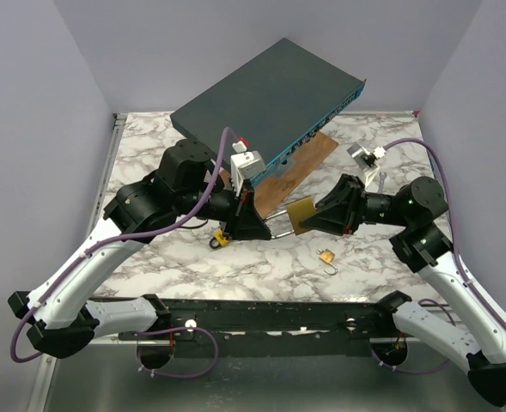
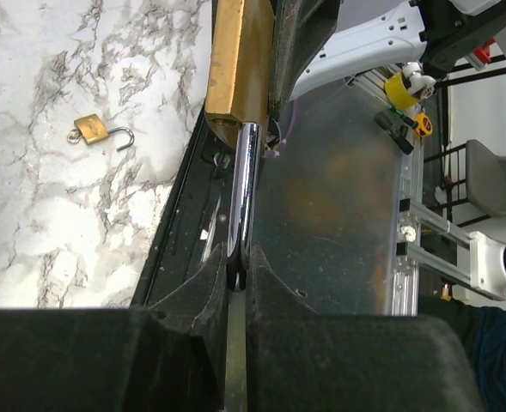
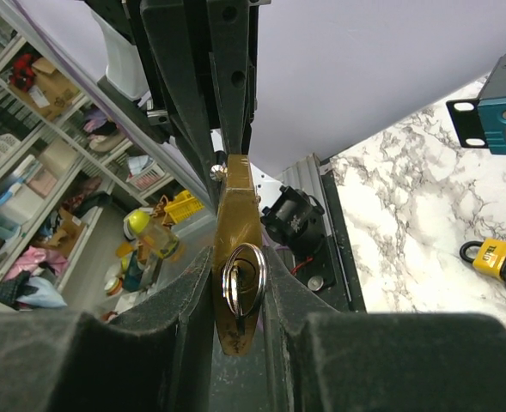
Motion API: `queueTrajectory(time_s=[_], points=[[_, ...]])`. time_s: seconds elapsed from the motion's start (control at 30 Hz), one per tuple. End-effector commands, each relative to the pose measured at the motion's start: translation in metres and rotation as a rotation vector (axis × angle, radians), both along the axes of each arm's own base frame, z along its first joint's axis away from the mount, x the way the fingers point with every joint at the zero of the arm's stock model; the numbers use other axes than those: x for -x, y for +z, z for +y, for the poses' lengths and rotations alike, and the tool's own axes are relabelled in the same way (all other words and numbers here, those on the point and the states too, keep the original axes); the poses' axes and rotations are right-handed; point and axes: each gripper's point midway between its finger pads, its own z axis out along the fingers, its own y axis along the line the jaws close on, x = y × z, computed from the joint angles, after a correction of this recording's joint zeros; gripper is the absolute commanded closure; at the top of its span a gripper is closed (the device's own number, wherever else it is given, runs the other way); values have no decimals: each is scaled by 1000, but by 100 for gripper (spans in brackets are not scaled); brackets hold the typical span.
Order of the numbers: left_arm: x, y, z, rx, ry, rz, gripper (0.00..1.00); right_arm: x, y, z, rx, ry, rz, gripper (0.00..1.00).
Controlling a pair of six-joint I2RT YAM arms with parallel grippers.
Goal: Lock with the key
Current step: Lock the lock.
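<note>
A large brass padlock (image 1: 300,214) hangs in the air between both grippers, above the marble table (image 1: 149,257). My left gripper (image 1: 265,228) is shut on its chrome shackle (image 2: 244,180), with the brass body (image 2: 239,60) just beyond the fingertips. My right gripper (image 1: 311,221) comes from the other side. In the right wrist view the padlock's underside (image 3: 235,206) sits between my fingers. A key with a steel ring (image 3: 242,283) is in the keyhole. The right gripper (image 3: 240,279) is closed on the brass body.
A small brass padlock (image 1: 326,256) with its shackle open lies on the marble, also in the left wrist view (image 2: 94,130). A yellow padlock (image 1: 221,239) lies under the left gripper. A teal box (image 1: 270,94) leans on a wooden board (image 1: 304,163). The white thing at the back right is the right gripper's camera mount.
</note>
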Motion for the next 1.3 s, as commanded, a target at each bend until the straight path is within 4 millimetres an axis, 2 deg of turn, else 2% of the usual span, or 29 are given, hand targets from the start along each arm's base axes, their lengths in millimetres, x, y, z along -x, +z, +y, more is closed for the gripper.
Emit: queueTrajectory(time_s=[0.0, 0.1, 0.17, 0.27, 0.3, 0.37, 0.43, 0.47, 0.6, 0.87, 1.0, 1.27], points=[[-10, 18, -22, 94, -26, -54, 100, 10, 1, 9, -3, 41, -51, 84], [-10, 16, -21, 92, -22, -51, 100, 11, 2, 10, -6, 42, -60, 89], [-9, 16, -19, 91, -22, -50, 100, 13, 5, 9, -12, 46, -71, 99], [-7, 16, -16, 89, -15, -51, 98, 13, 12, 7, -30, 14, -89, 99], [-7, 16, -14, 92, -4, -56, 87, 13, 14, 5, -36, 2, -92, 99], [-9, 19, -11, 109, 25, -68, 72, 11, 22, 3, -53, -31, -97, 99], [-10, 23, -7, 134, 51, -77, 61, 9, 31, 1, -81, -60, -95, 99], [-11, 25, -6, 147, 65, -82, 58, 10, 36, 0, -101, -65, -92, 100], [-10, 36, 3, 217, 100, -118, 57, 9, 53, -4, -159, -97, -83, 99], [6, 57, 24, 320, 125, -188, 53, 0, 70, -8, -196, -172, -81, 99], [2, 53, 26, 328, 164, -172, 53, 3, 83, -9, -240, -160, -90, 99], [-14, 61, 23, 423, 249, -131, 51, 1, 98, -7, -283, -146, -90, 99]])
